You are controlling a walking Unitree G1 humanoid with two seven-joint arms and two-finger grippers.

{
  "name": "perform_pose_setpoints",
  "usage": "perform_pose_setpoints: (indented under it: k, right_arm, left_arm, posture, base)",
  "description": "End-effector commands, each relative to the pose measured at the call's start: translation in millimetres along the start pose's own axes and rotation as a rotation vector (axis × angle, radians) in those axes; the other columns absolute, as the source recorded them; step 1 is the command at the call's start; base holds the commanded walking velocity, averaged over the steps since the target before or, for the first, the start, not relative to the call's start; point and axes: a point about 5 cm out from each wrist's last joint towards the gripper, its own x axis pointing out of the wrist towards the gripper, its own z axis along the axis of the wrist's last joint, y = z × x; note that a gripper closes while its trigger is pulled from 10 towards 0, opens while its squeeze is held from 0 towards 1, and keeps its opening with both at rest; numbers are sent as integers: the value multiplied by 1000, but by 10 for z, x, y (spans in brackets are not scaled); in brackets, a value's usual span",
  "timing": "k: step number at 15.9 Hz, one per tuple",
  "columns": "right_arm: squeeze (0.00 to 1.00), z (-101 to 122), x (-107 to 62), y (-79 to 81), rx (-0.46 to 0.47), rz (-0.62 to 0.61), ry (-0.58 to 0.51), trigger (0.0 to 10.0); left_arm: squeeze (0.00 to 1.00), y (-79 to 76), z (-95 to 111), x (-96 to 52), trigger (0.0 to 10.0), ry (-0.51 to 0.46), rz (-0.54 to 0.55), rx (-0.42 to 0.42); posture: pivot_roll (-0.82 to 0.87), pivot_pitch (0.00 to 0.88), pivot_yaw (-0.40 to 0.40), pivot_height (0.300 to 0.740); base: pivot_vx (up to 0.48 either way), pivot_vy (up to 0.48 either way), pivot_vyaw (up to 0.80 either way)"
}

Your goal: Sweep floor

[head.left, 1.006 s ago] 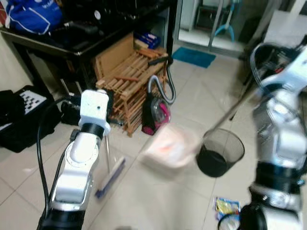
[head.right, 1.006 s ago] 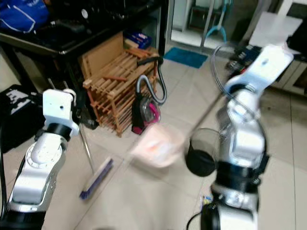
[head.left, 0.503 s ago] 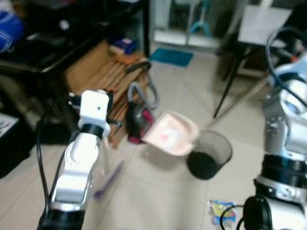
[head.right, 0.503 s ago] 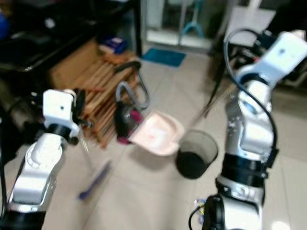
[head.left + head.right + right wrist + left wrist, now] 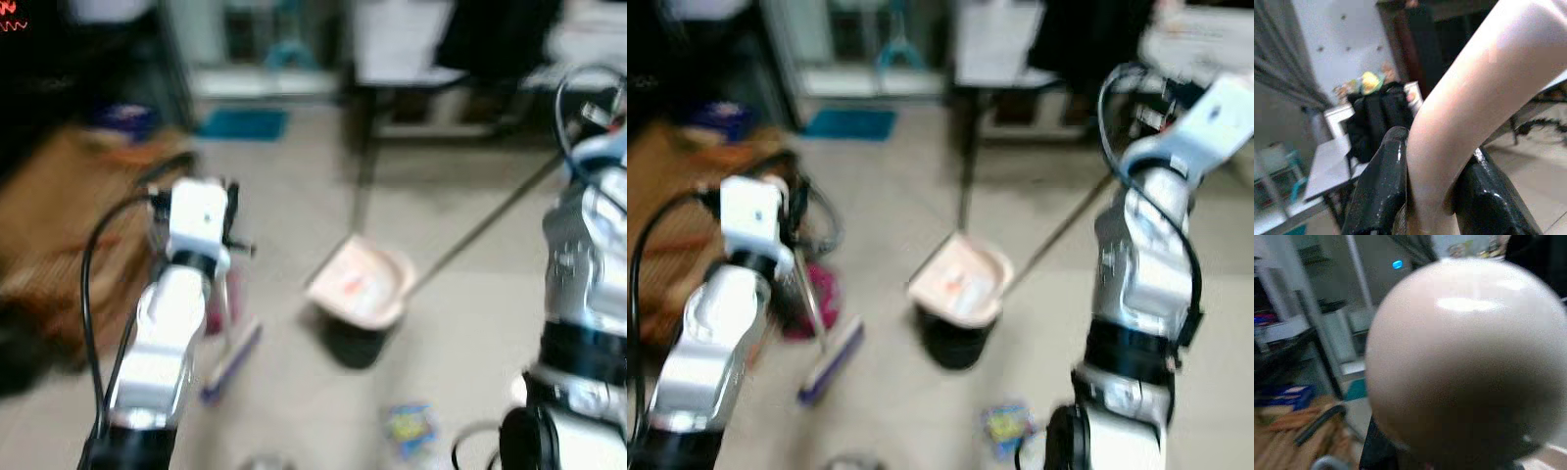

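Two black fingers (image 5: 1381, 196) of the right gripper (image 5: 1425, 196) were clamped on the pale dustpan handle (image 5: 1469, 98). The pink dustpan (image 5: 358, 284) hung mid-frame over a black bin (image 5: 351, 345). The left gripper (image 5: 201, 211), center left, held the broom (image 5: 230, 357), whose rounded handle top (image 5: 1459, 352) blocked its fingers.

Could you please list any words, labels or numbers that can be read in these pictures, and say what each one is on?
No text can be read; the head views are blurred.
Wrapper on the floor: colourful print, too blurred to read.
Dustpan: an orange mark on its face, too blurred to tell if it is lettering.
Red marks at the top corner of the left eye view: unreadable.
Broom and the wrist views: no lettering to make out.
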Motion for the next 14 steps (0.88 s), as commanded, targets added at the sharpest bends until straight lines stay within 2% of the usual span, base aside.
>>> perform_pose_setpoints:
  k: [1,2,3,7,9,14]
  right_arm:
    - [0,87,-37,119,51,44,-36,10000]
    - [0,89,-44,123,41,49,-42,10000]
    - [0,91,-47,118,31,48,-46,10000]
    - [0,75,-45,93,40,35,-38,10000]
    - [0,72,-56,130,9,73,-57,10000]
    - [0,50,-228,480,-109,300,-174,10000]
  left_arm:
    - [0,99,34,-14,10000,-15,28,47]
    - [0,101,31,-16,10000,-14,29,47]
    - [0,87,30,-21,10000,-15,25,18]
    - [0,54,-10,-34,10000,14,1,16]
    - [0,50,-14,-36,10000,18,-1,15]
    - [0,39,-27,-40,10000,24,-7,12]
  posture:
    - [29,51,34,740]
    - [29,51,34,740]
    - [29,50,33,740]
    - [32,36,25,740]
    - [32,32,24,740]
    - [35,30,18,740]
  base:
    - [431,0,0]
    - [431,0,0]
    - [0,0,0]
    - [0,0,0]
    - [0,0,0]
    - [0,0,0]
